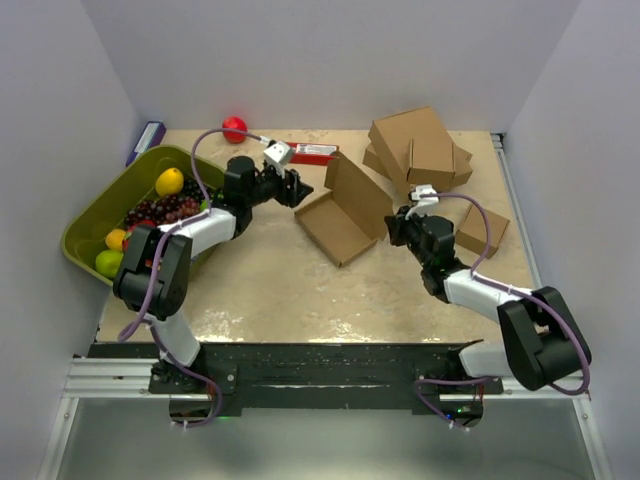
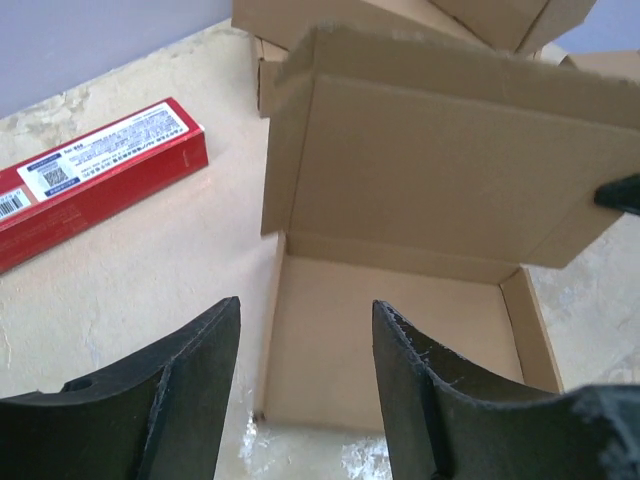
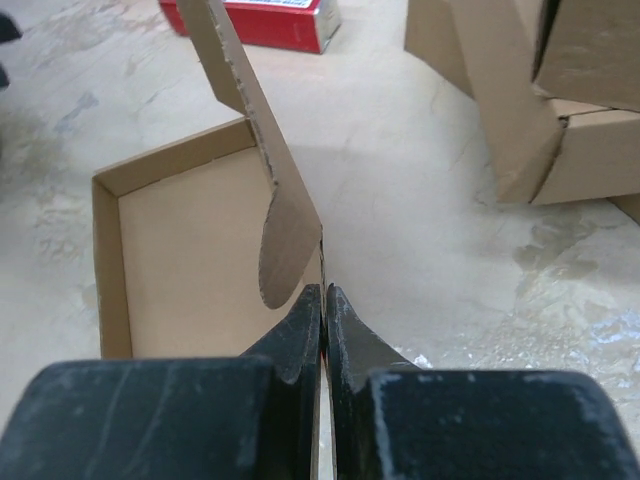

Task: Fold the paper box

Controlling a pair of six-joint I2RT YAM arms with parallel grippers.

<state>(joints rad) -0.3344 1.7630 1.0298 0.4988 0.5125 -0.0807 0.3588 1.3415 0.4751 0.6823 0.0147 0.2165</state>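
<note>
The paper box is a brown cardboard mailer lying open in the middle of the table, its tray formed and its lid standing up. My right gripper is shut on the right edge of the box's raised lid, with the rounded lid tab just ahead of its fingers. My left gripper is open and empty at the box's far left corner. In the left wrist view the tray and raised lid lie beyond its spread fingers.
A red carton lies behind the box. A pile of brown boxes sits at the back right, a small one beside my right arm. A green bin of fruit stands left. A red ball lies at the back.
</note>
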